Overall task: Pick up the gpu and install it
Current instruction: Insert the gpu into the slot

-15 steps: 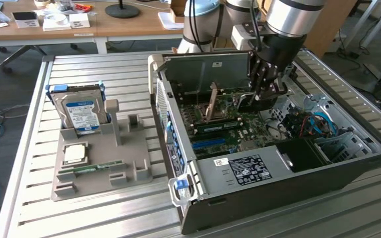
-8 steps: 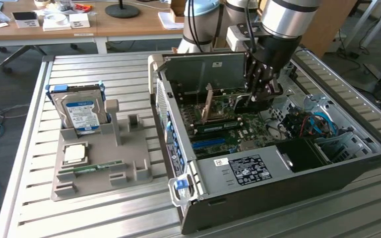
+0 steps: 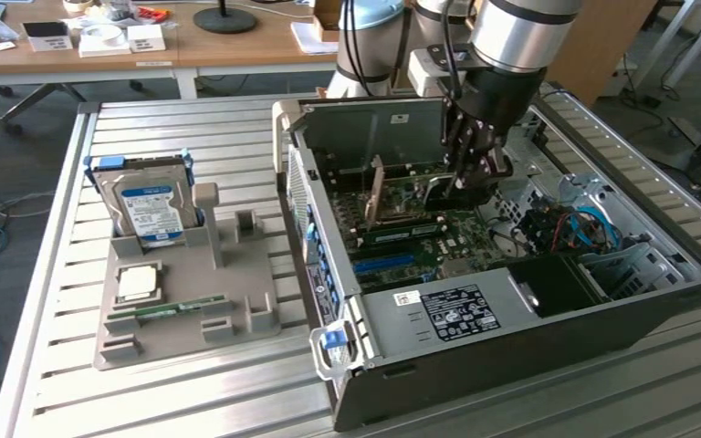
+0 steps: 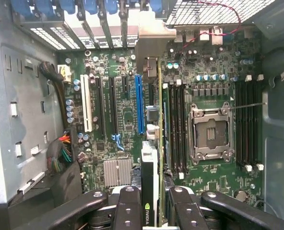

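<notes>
One gpu (image 4: 150, 165), a thin green circuit card with a black cooler and a metal end bracket, is clenched on edge between the silver-and-black robot arm's (image 3: 509, 36) jaws. It is inside the one open black computer case (image 3: 485, 365), upright over the green motherboard (image 4: 127, 120). In the wrist view the card runs just beside the single long blue slot (image 4: 139, 103), between it and a bank of black memory slots; whether it is seated I cannot tell. Near it are one white slot (image 4: 88, 103), one silver finned heatsink (image 4: 117, 171), one empty metal processor socket (image 4: 208, 134) and one bundle of coloured cables (image 4: 60, 155) by the case wall. At the exterior view's left, on the slatted metal tabletop (image 3: 180, 392), one grey plastic holder (image 3: 241, 310) carries one blue-labelled silver hard drive (image 3: 156, 214) standing upright, one square processor chip (image 3: 138, 283) and one small green memory stick (image 3: 168, 310).
</notes>
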Robot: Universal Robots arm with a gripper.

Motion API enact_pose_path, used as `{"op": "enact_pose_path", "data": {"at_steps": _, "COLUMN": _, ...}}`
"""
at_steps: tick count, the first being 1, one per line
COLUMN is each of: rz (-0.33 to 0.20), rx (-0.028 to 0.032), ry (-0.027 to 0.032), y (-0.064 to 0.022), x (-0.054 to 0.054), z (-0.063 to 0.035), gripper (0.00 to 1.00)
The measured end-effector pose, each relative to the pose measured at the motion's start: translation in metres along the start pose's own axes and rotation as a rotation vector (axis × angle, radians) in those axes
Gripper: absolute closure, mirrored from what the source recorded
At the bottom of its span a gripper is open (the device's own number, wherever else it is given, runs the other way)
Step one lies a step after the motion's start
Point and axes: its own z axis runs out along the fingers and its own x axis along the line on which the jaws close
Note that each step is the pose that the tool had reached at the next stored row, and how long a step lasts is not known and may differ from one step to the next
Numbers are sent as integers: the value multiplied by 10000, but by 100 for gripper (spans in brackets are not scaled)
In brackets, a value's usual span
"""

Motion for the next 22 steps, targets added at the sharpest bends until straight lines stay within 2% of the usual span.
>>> {"op": "enact_pose_path", "data": {"at_steps": 4, "rz": 0, "rx": -3, "ry": 0, "y": 0, "x": 0, "z": 0, "gripper": 73}}
{"op": "enact_pose_path", "data": {"at_steps": 5, "rz": 2, "rx": -37, "ry": 2, "y": -1, "x": 0, "z": 1, "gripper": 73}}
{"op": "enact_pose_path", "data": {"at_steps": 6, "rz": 8, "rx": -111, "ry": 8, "y": -2, "x": -1, "z": 2, "gripper": 73}}
{"op": "enact_pose_path", "data": {"at_steps": 9, "rz": 33, "rx": -485, "ry": 47, "y": -6, "x": -1, "z": 1, "gripper": 73}}
{"op": "enact_pose_path", "data": {"at_steps": 10, "rz": 35, "rx": -507, "ry": 49, "y": -6, "x": 0, "z": 4, "gripper": 73}}
{"op": "enact_pose_path", "data": {"at_steps": 18, "rz": 35, "rx": -511, "ry": 30, "y": -5, "x": 7, "z": 107, "gripper": 73}}
{"op": "enact_pose_path", "data": {"at_steps": 22, "rz": 34, "rx": -513, "ry": 30, "y": -5, "x": 7, "z": 111, "gripper": 73}}
